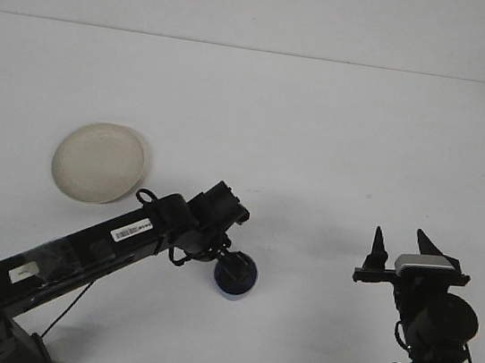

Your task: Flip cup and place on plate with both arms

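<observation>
The left end effector (232,266) reaches into the blue cup (236,278), hiding part of its rim; its finger state is unclear. The right end effector (399,244) stands spread, apart. A cream plate (99,162) lies clear on the table (321,138).

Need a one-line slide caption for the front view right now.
Left gripper reaching into the blue cup; right gripper open and idle; plate waiting at left.
</observation>
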### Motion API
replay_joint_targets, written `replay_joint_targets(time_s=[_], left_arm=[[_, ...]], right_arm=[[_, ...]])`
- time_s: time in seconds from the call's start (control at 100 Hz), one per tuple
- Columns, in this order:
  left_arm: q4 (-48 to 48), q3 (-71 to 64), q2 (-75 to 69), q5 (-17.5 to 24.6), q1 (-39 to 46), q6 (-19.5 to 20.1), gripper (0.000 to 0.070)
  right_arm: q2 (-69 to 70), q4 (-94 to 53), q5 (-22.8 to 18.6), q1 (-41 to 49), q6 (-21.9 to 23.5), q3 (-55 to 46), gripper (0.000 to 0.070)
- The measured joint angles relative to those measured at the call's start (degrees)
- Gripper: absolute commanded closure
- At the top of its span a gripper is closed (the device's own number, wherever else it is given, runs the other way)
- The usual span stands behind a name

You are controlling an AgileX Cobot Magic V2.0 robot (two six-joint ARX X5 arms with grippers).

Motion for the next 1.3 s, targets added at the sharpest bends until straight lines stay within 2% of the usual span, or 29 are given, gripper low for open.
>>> replay_joint_targets(time_s=[0.13,0.2,0.24,0.35,0.37,0.75,0.99,1.24,1.3], left_arm=[[-0.13,0.0,2.43,-0.59,0.0,-0.11,0.0199],[-0.15,0.0,3.5,-0.7,0.0,-0.11,0.0228],[-0.15,0.0,3.74,-0.7,0.0,-0.09,0.0307],[-0.13,0.0,3.74,-0.74,0.0,-0.07,0.0662],[-0.13,0.0,3.74,-0.74,0.0,-0.07,0.07],[-2.1,0.68,3.74,-1.44,-0.15,0.17,0.069],[-8.55,9.07,2.45,-7.89,3.87,2.84,0.069],[-15.43,15.15,-3.39,-16.26,17.9,5.05,0.069],[-16.92,15.15,-3.98,-17.05,22.51,5.68,0.069]], right_arm=[[0.0,0.0,0.0,0.0,0.0,0.0,0.0216],[0.0,-0.02,0.0,0.0,0.0,0.0,0.0216],[0.0,-0.02,0.0,0.0,0.0,0.0,0.0216],[0.0,0.0,0.0,0.0,0.0,0.0,0.0216],[0.0,0.0,0.0,0.0,0.0,0.0,0.0216],[0.0,-0.02,0.0,0.0,0.0,0.0,0.0216],[0.0,0.0,0.0,0.0,0.0,0.0,0.0216],[0.0,0.0,0.0,0.0,0.0,0.0,0.0216],[0.0,0.0,0.0,0.0,0.0,0.0,0.0216]])
